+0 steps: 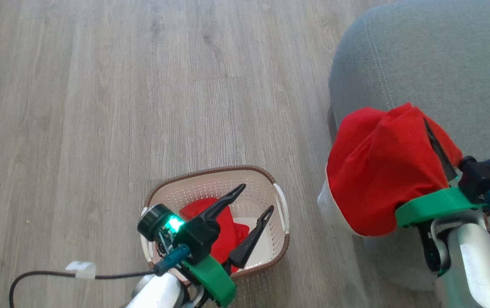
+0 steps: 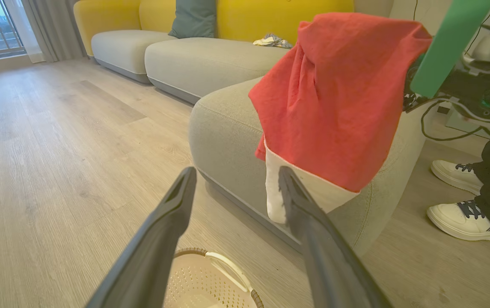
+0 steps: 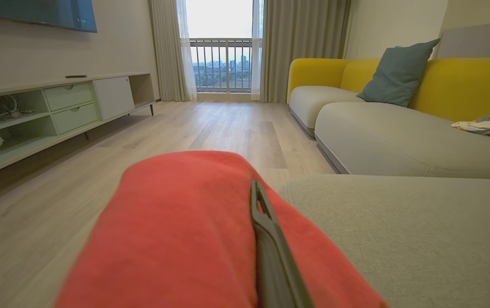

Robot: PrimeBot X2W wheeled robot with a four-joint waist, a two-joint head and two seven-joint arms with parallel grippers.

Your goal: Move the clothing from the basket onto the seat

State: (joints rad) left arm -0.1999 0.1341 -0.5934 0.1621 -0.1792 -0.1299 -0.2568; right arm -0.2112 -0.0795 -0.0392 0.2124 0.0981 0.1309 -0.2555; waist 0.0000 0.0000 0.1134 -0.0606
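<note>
The cream basket (image 1: 210,184) stands on the wooden floor, with red clothing (image 1: 227,229) lying inside. My left gripper (image 1: 256,197) hovers over it, open and holding nothing; the left wrist view shows its fingers (image 2: 172,222) spread above the basket rim (image 2: 227,265). My right gripper (image 1: 424,124) is shut on a red garment with a white hem (image 1: 377,171). The garment hangs draped over the gripper at the rounded corner of the grey seat (image 1: 441,55). One finger (image 3: 262,226) lies on top of the fabric (image 3: 176,231); the other is hidden beneath it.
A person's white sneakers (image 2: 463,216) and a dark trouser leg stand to the right of the seat (image 2: 227,124). Further sofa cushions with yellow backs (image 3: 463,85), a teal pillow and a crumpled cloth (image 3: 484,126) lie beyond. A low TV cabinet (image 3: 56,111) lines the opposite wall.
</note>
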